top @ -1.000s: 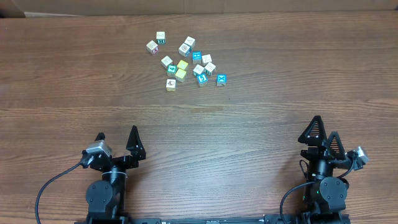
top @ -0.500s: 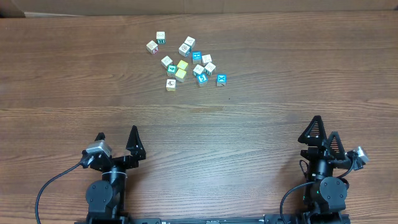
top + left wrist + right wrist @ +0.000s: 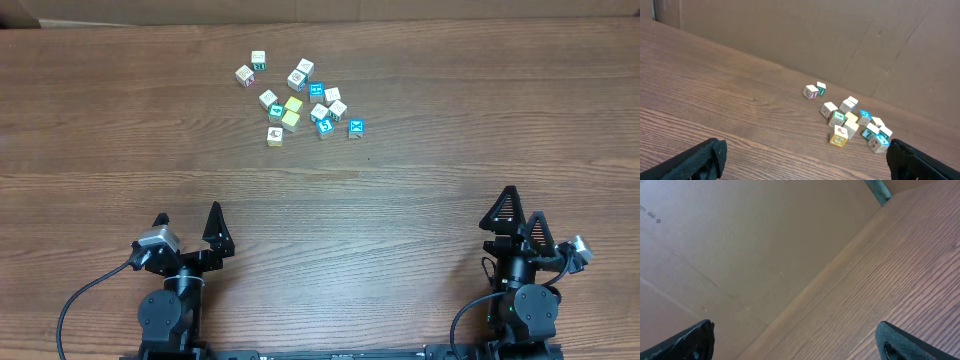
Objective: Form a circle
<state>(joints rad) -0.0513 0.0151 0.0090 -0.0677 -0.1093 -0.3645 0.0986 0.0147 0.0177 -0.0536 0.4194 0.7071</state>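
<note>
- left gripper (image 3: 187, 212), right gripper (image 3: 522, 205): both spread wide, empty, well apart from the work
- toy cubes (image 3: 293, 104): loose clump, far centre of table (image 3: 430, 150) (no ring yet)
- likely light, rigid, skid-prone; pinch opposite flat faces

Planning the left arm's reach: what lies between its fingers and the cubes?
Only bare wooden table, seen in the overhead view, between the left fingers and the cubes.

This looks like a robotics lab test bench rather than a home. A bare wood-grain table (image 3: 450, 120) is walled off by plain cardboard sheets (image 3: 790, 30) far ahead of the fingers (image 3: 695, 160). Behind them sit bolted arm bases (image 3: 165, 312) and a loose black cable (image 3: 78, 297), and small toy cubes (image 3: 300, 100) lie out front.
</note>
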